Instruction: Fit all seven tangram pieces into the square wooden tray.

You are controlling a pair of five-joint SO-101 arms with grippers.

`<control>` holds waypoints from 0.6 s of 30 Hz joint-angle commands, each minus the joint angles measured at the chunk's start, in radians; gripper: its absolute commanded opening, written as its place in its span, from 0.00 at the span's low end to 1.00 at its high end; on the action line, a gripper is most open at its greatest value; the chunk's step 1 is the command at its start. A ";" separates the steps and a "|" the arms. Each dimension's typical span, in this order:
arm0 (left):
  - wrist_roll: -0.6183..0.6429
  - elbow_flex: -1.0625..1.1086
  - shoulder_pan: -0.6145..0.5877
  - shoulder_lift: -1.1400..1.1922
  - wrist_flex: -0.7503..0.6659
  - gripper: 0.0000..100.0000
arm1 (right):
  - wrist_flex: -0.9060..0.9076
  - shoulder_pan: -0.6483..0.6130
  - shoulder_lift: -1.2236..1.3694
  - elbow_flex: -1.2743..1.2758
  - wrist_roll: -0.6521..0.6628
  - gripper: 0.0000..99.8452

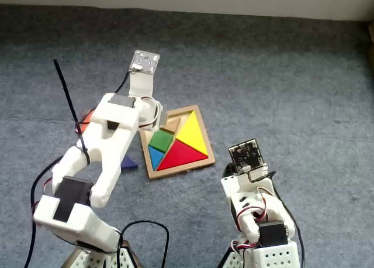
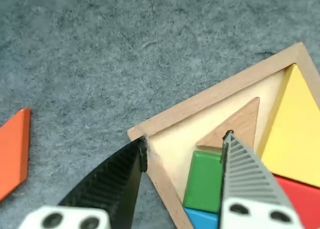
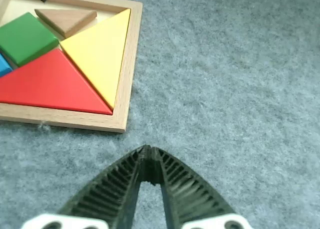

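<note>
Tray [image 2: 215, 95] corner sits between the released left jaws; right jaws are clenched.

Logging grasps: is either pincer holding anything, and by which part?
Nothing is held: left pincer open astride a corner of the wooden tray; right pincer shut, empty.

I saw a pale tan square wooden tray [image 1: 181, 168], a big yellow triangle [image 1: 196, 133], a big red triangle [image 1: 182, 155], a green square block [image 1: 160, 140], a small light-blue triangle [image 1: 155, 155], a small brown wooden triangle [image 1: 170, 125], a flat orange piece [image 2: 12, 151] and a dark-blue triangle [image 1: 128, 161]. The carpet [image 1: 280, 75] was speckled grey-blue.
</note>
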 commanded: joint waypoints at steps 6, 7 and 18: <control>-0.054 -0.143 0.056 0.104 0.058 0.24 | -0.001 0.013 -0.016 0.081 0.014 0.01; -0.054 -0.157 0.056 0.113 0.080 0.24 | -0.001 0.013 -0.016 0.081 0.014 0.01; -0.052 -0.157 0.054 0.019 0.184 0.24 | -0.001 0.013 -0.016 0.081 0.014 0.01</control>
